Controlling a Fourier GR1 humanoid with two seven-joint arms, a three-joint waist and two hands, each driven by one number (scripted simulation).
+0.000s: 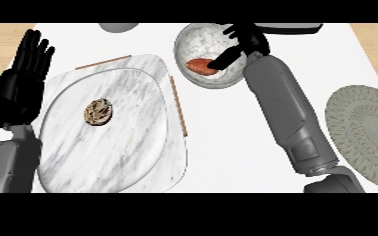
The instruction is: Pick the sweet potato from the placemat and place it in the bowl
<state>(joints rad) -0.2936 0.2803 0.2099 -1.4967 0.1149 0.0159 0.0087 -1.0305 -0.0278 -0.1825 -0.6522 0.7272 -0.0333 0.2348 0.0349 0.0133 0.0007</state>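
Sweet potato [200, 66] in bowl [193, 40], R hand [247, 37] over it.
R fingers reach down to potato's end, hiding part of bowl rim; can't tell if pinching. L hand [26, 75] spread, fingers up, at left edge by marble tray.

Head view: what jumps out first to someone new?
The right robot hand reaches over the marble bowl at top centre, with the orange sweet potato lying inside at its fingertips. Next, the big marble tray fills the left, with a small brown round item on it. The left robot hand rests open at the left edge.
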